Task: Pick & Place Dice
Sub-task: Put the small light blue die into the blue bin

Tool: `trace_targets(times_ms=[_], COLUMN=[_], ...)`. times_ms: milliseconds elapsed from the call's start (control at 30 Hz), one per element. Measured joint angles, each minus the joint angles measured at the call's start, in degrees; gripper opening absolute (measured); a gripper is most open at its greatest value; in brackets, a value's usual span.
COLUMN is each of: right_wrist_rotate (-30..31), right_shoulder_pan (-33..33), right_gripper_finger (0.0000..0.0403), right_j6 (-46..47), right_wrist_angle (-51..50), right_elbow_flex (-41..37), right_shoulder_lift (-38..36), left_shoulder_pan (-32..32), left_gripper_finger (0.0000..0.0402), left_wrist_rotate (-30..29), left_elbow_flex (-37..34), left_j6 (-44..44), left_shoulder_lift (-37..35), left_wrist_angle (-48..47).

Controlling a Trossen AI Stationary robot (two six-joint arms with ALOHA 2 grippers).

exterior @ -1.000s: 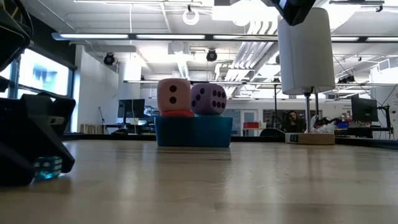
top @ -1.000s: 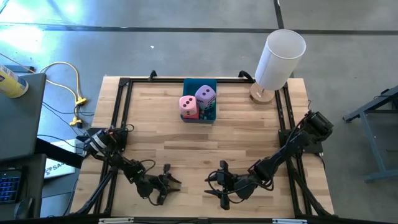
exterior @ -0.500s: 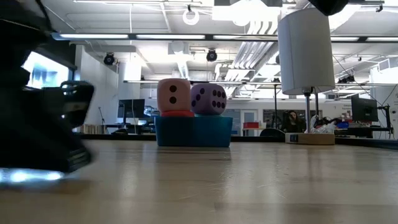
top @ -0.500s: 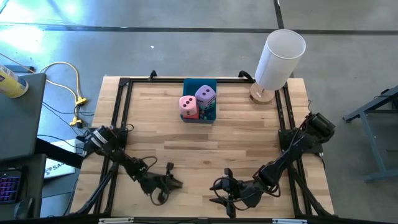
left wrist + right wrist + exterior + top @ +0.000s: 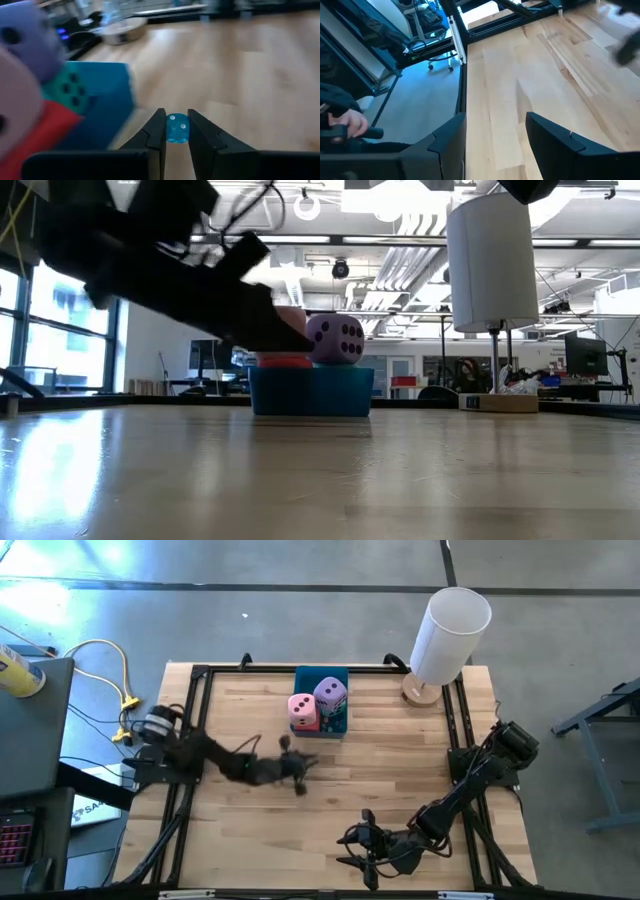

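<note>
Two dark, slender jointed arms with black cabling trailing along the links. Matte black fingers (image 5: 204, 142), flat-faced and tapering to blunt tips. Same black, angular, wedge-shaped fingers (image 5: 555, 142) on the right arm.

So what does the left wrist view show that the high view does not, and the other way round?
Only the left wrist view shows a small clear blue die pinched between the left claw's fingers, and the teal die under the purple one. Only the high view shows the right claw open, near the table's front edge, and a white cylinder on a wooden base at the far right corner. Both show the blue tray with the pink die, the purple die and a red one under the pink.
</note>
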Motion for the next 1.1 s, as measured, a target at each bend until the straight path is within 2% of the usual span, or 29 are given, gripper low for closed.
trace_targets(times_ms=[200,400,567,667,900,1100], right_wrist_rotate=[-0.09,-0.18,-0.73,-1.08,-1.07,-1.08], right_shoulder_pan=[-0.02,-0.37,-0.38,-0.37,-0.37,-0.39], right_gripper_finger=[0.0197,0.0197,0.0197,0.0197,0.0197,0.0197], right_j6=[-1.60,-3.35,-3.44,-3.44,-3.44,-3.40], right_wrist_angle=[-0.08,-0.04,-0.09,-0.09,-0.09,-0.07], right_elbow_flex=[-0.01,-0.01,0.01,0.01,0.00,0.00], right_shoulder_lift=[0.00,0.00,0.00,0.00,0.00,0.00], left_shoulder_pan=[8.55,12.88,15.04,16.03,15.95,15.66], left_gripper_finger=[0.0045,0.0048,0.0126,0.0160,0.0172,0.0173], left_wrist_rotate=[3.77,6.39,6.37,7.50,8.03,8.01], left_elbow_flex=[4.06,8.56,8.67,8.69,8.76,8.80], left_j6=[3.69,4.02,3.45,2.49,3.02,3.43], left_shoulder_lift=[0.25,0.27,0.27,0.27,1.35,5.00], left_wrist_angle=[0.18,-3.70,-4.00,-3.99,-4.49,-4.24])
